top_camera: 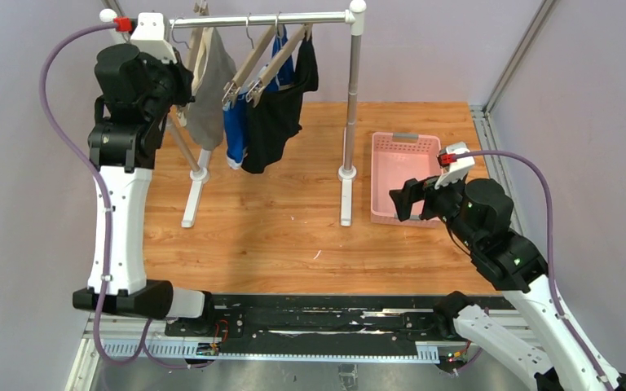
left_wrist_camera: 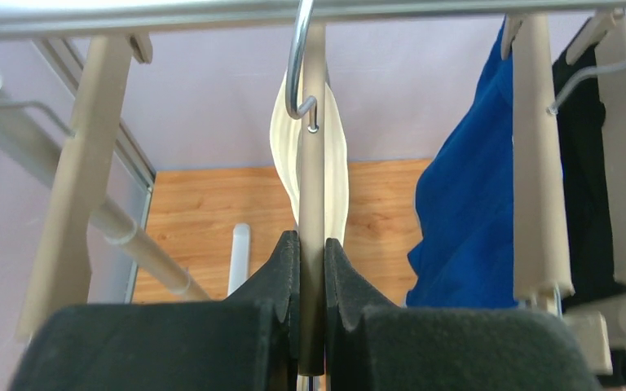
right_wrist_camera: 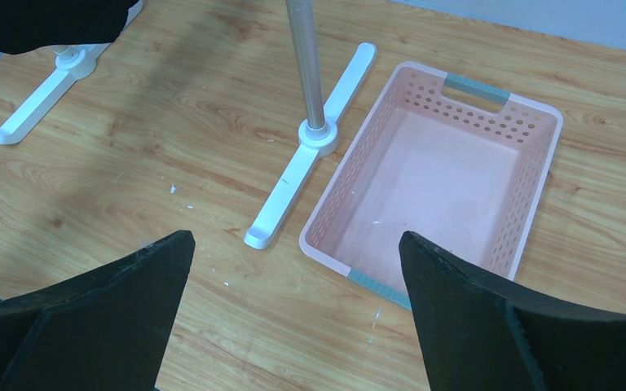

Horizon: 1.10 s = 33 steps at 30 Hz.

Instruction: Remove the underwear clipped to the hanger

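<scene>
Three briefs hang from wooden clip hangers on the rack rail (top_camera: 261,19): grey (top_camera: 209,94) with a beige waistband (left_wrist_camera: 339,163), bright blue (top_camera: 234,130) and black (top_camera: 275,114). My left gripper (top_camera: 184,85) is raised at the rail's left end. In the left wrist view it (left_wrist_camera: 312,244) is shut on the second wooden hanger (left_wrist_camera: 312,187) from the left, which carries the grey briefs. The blue (left_wrist_camera: 465,220) and black (left_wrist_camera: 587,204) briefs hang to its right. My right gripper (top_camera: 403,200) is open and empty, high over the table by the pink basket; it also shows in the right wrist view (right_wrist_camera: 293,244).
A pink perforated basket (top_camera: 383,175) stands right of the rack, empty (right_wrist_camera: 530,163). The rack's right post (right_wrist_camera: 306,65) and white foot (right_wrist_camera: 293,179) lie just left of it. Its left foot (top_camera: 192,195) is on the wooden table. Purple walls enclose the space.
</scene>
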Tool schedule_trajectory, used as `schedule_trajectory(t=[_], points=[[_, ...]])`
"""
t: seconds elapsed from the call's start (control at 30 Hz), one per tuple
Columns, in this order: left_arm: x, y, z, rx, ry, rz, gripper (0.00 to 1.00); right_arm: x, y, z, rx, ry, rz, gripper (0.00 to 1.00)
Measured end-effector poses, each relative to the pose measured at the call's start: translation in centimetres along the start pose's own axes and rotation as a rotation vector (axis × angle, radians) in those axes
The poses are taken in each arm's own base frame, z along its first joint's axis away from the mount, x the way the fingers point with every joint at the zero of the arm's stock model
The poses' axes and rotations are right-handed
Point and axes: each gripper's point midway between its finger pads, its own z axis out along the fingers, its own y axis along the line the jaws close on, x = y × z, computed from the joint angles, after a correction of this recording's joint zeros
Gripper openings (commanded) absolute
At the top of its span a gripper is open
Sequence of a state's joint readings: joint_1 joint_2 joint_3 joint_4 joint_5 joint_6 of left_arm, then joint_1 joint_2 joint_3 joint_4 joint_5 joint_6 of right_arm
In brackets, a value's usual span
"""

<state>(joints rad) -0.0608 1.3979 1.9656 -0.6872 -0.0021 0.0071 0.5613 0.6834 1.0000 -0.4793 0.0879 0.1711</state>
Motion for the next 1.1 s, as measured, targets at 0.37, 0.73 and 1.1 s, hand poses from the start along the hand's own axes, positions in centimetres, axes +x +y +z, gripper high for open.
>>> schedule_trajectory(t=[0.37,0.73,1.1], points=[[3.5,0.1,-6.4,-0.001,0.020,0.002,0.00,0.7,0.0,1.6,0.006,0.027,-0.019,1.00],[17.9,-2.3,-14.6,0.127,0.374,-0.072,0.00,3.0,-0.1,6.2,0.026,0.122,-0.080,0.99],[25.0,-9.2,-20.3,0.519,0.620,-0.166,0.00,2.6,2.1,7.5,-0.121,0.133,-0.154,0.99]])
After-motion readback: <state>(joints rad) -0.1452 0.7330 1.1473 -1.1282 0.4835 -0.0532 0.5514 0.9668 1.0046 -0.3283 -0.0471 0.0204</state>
